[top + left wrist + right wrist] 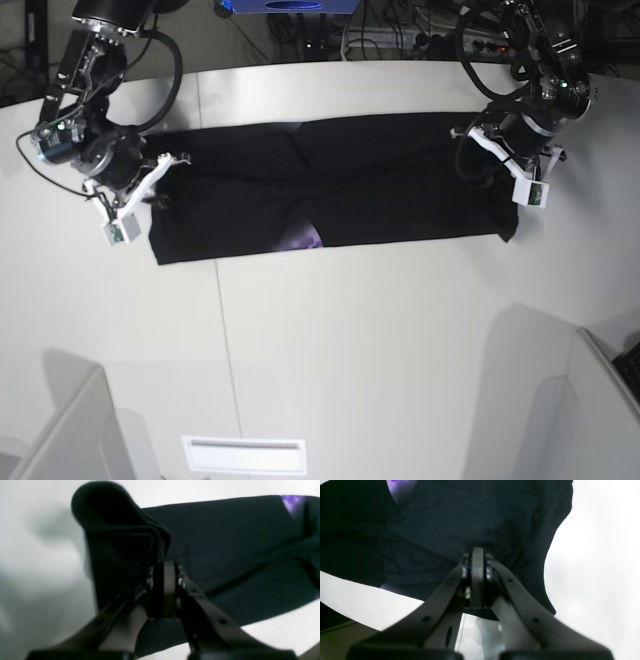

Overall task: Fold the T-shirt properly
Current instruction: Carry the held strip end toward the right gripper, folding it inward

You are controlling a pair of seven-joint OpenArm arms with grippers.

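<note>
So here's where we are. On our left gripper (163, 580) the jaws are pinched tight on a bunched, doubled-over edge of the T-shirt (330, 190); in the left wrist view that wad of black cloth stands up toward the upper left of the frame, with the rest of the shirt running off to the right. Our right gripper (477, 565) is pressed together too, and in its wrist view the tips bite into the black cloth at mid-frame, so we're calling that a pinch on the shirt as well, with the body spreading up and to the left.

Moving outward: in the base view the shirt lies as a long dark band across the upper half of the frame on the white table (350, 340), long axis running left to right. We've got one end each, the left gripper at the right end of the band and the right gripper (150, 185) at the left end. A bit of purple print (305, 238) peeks out near the lower edge, roughly mid-band.

So neither arm is nearer; each holds its own end. We'd guess the next fold goes across that long axis, one end carried toward the other.
</note>
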